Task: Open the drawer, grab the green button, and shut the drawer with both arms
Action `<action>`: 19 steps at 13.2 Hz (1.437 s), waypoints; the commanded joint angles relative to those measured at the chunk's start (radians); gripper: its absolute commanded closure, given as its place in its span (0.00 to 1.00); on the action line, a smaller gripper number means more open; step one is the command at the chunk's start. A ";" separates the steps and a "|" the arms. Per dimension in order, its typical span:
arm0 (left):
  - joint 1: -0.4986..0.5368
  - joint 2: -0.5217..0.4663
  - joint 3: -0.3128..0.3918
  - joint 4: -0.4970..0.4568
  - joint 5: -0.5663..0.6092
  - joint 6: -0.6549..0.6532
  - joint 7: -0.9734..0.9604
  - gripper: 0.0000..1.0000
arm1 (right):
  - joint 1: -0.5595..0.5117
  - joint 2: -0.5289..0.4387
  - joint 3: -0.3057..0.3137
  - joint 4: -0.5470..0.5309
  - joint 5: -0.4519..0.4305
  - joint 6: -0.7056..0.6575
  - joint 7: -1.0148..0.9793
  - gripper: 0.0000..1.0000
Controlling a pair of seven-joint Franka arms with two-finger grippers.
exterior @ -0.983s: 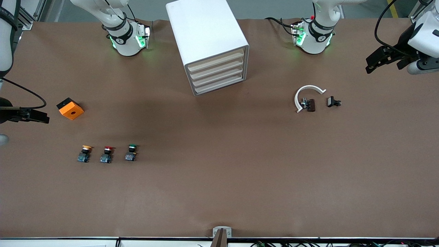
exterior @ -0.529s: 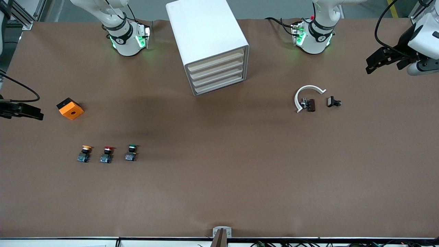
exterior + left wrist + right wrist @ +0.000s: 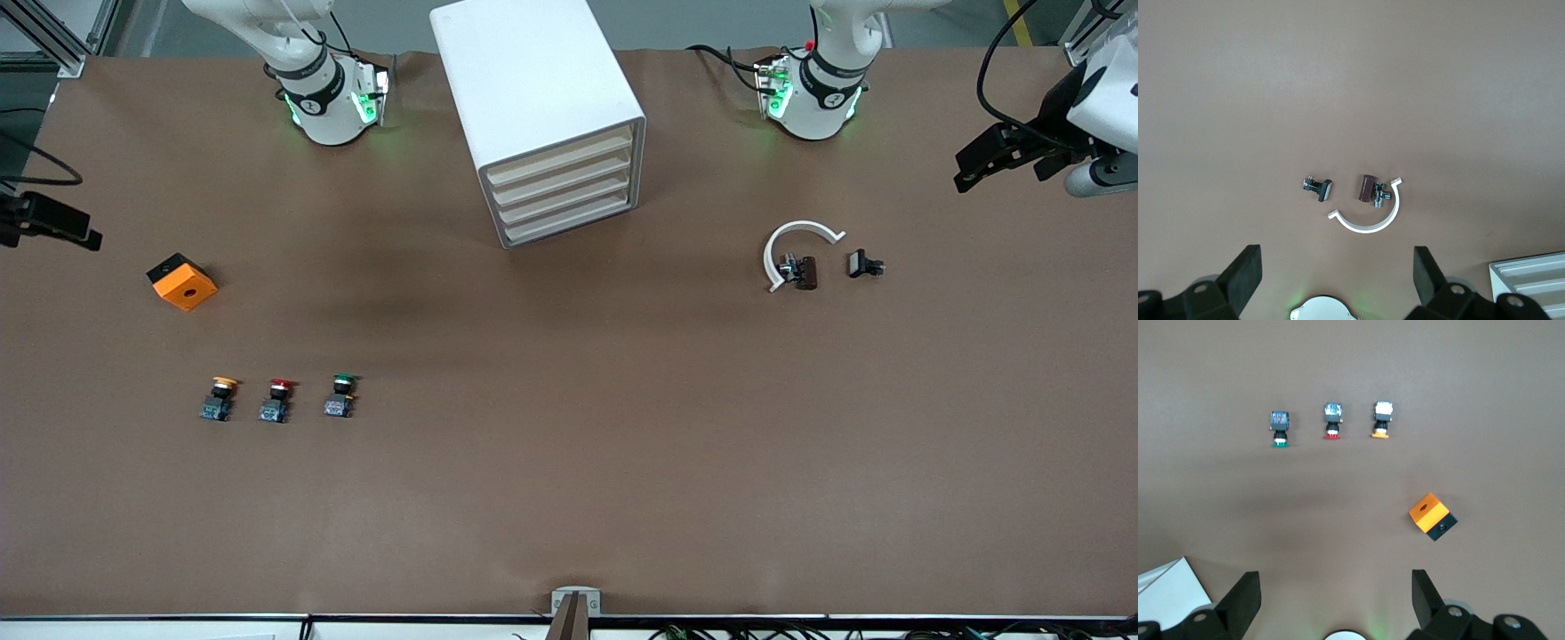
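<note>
The white drawer cabinet (image 3: 542, 107) stands between the two arm bases, and all its drawers (image 3: 564, 191) are shut. The green-capped button (image 3: 340, 396) (image 3: 1279, 429) stands on the table, at the end of a row of three. My right gripper (image 3: 62, 227) (image 3: 1335, 593) hangs open and empty over the table's edge at the right arm's end, well apart from the button. Over the left arm's end of the table, my left gripper (image 3: 978, 164) (image 3: 1337, 273) is open and holds nothing.
A red-capped button (image 3: 277, 400) and an orange-capped button (image 3: 219, 398) stand beside the green one. An orange box (image 3: 182, 282) lies farther from the camera than they do. Toward the left arm's end lie a white C-shaped ring (image 3: 794, 244), a brown part (image 3: 805, 272) and a black part (image 3: 864, 264).
The right gripper has drawn back along the table's end toward its base side. The left gripper has shifted slightly outward. Nothing on the table has moved.
</note>
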State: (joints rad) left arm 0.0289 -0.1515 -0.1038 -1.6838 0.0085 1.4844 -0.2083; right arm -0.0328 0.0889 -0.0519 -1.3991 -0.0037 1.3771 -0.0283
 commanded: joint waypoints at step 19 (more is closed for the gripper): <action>0.003 0.046 -0.005 0.056 0.004 0.013 0.038 0.00 | -0.026 -0.252 0.014 -0.317 0.021 0.149 -0.067 0.00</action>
State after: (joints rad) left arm 0.0303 -0.1236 -0.1020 -1.6637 0.0086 1.5031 -0.2020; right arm -0.0409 -0.1478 -0.0553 -1.7141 0.0098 1.5281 -0.0829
